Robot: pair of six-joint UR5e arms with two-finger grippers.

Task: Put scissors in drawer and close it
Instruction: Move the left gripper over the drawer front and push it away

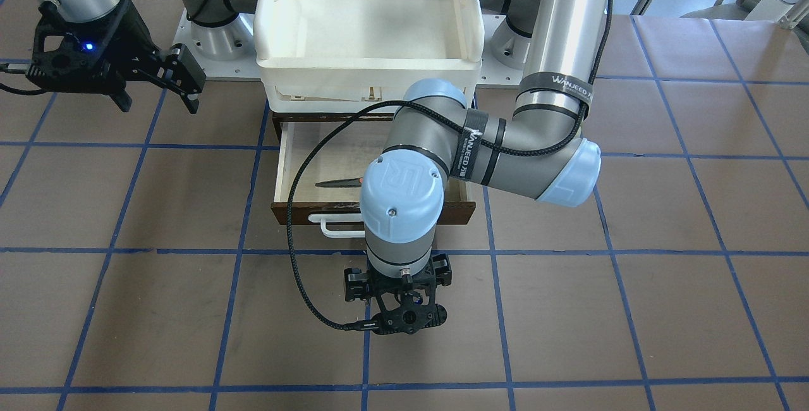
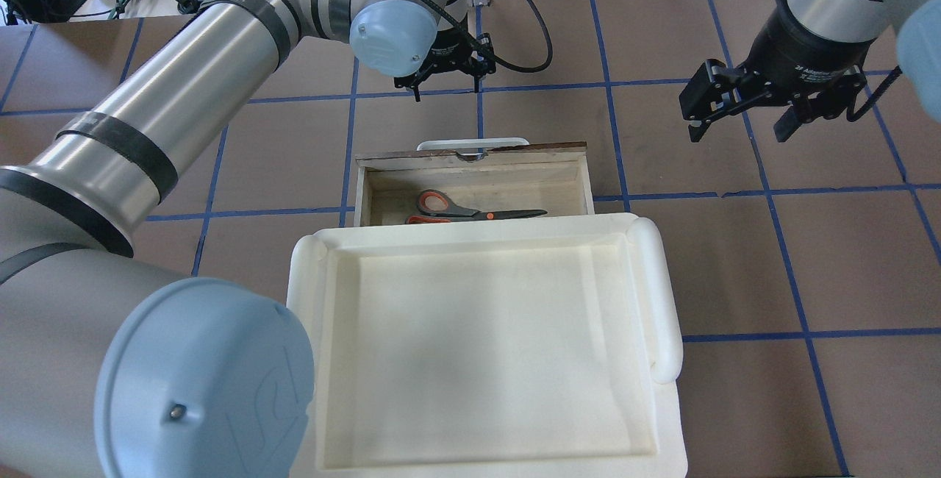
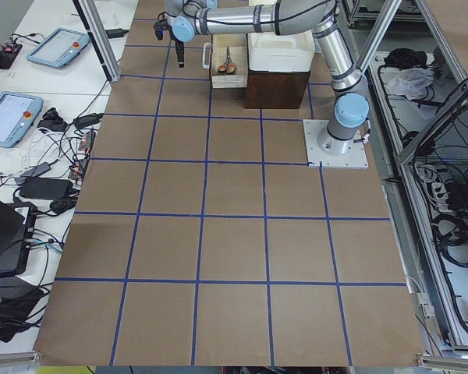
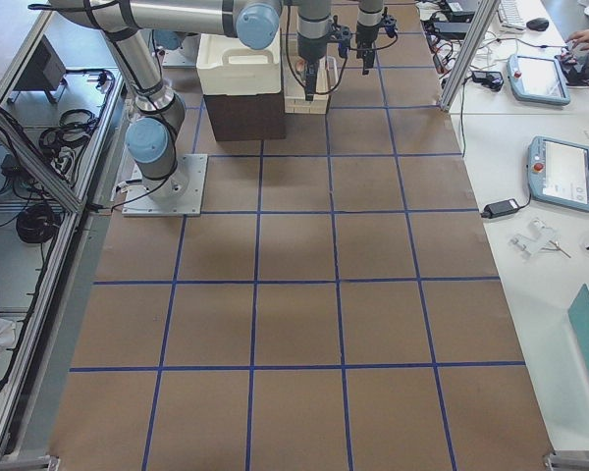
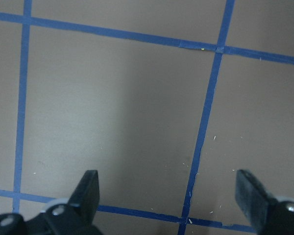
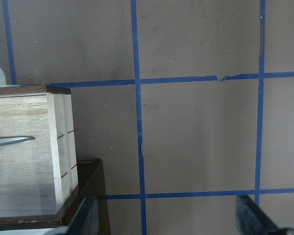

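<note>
The scissors (image 2: 470, 209), with orange-and-grey handles, lie flat inside the open wooden drawer (image 2: 470, 163); their blade also shows in the front view (image 1: 335, 183) and the right wrist view (image 6: 12, 142). The drawer's white bar handle (image 2: 470, 143) faces away from the robot. My left gripper (image 2: 447, 88) is open and empty, and hangs over bare table just beyond the handle; its fingers (image 5: 88, 188) stand wide apart. My right gripper (image 2: 739, 129) is open and empty, and hovers beside the drawer's right side, clear of it.
A white plastic tray (image 2: 662, 294) sits on top of the dark cabinet, above the drawer's rear part. The left forearm (image 1: 411, 164) reaches over the drawer in the front view and hides the scissors' handles. The table is brown with blue grid tape.
</note>
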